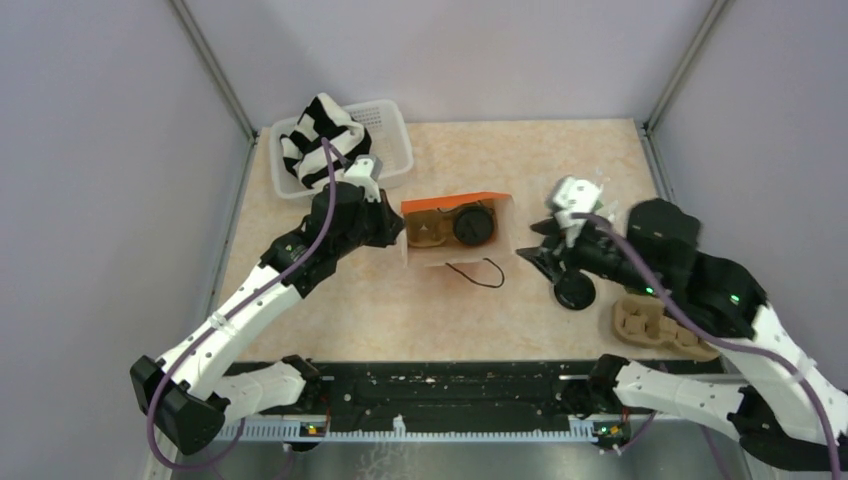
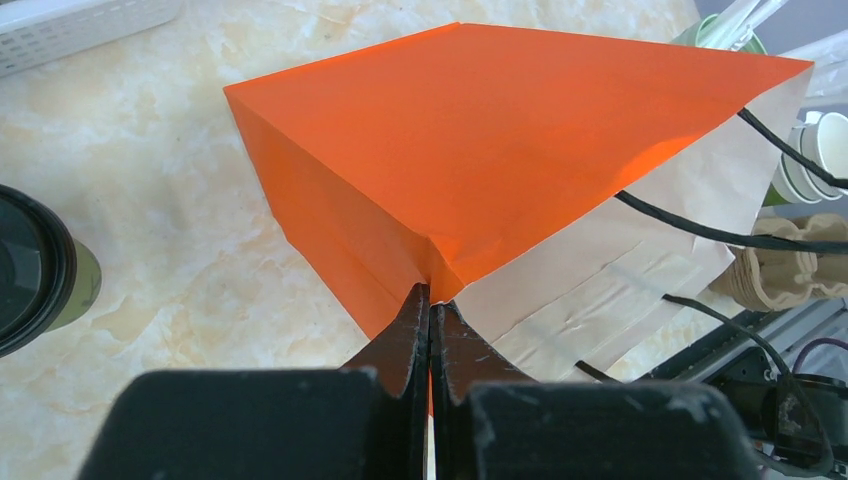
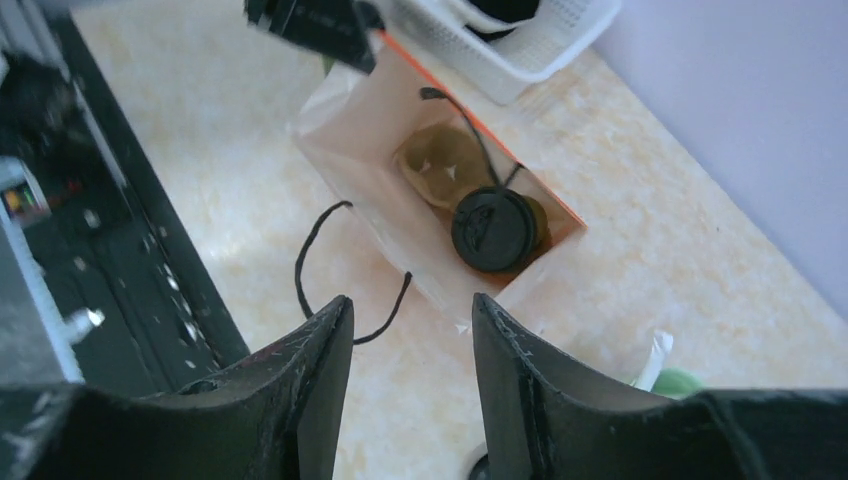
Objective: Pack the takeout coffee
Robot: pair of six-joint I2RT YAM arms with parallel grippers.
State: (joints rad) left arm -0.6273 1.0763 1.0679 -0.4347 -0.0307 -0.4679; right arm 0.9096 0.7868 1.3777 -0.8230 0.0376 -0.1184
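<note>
While left jaws pinch the orange bag (image 2: 480, 130), right jaws spread apart, lidded cup (image 3: 495, 228) inside

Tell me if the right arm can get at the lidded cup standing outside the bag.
Probably yes. The cup stands close by the right gripper, whose jaws are apart with nothing between them. Nothing seems to block the way, and the cardboard carrier lies off to the cup's side.
</note>
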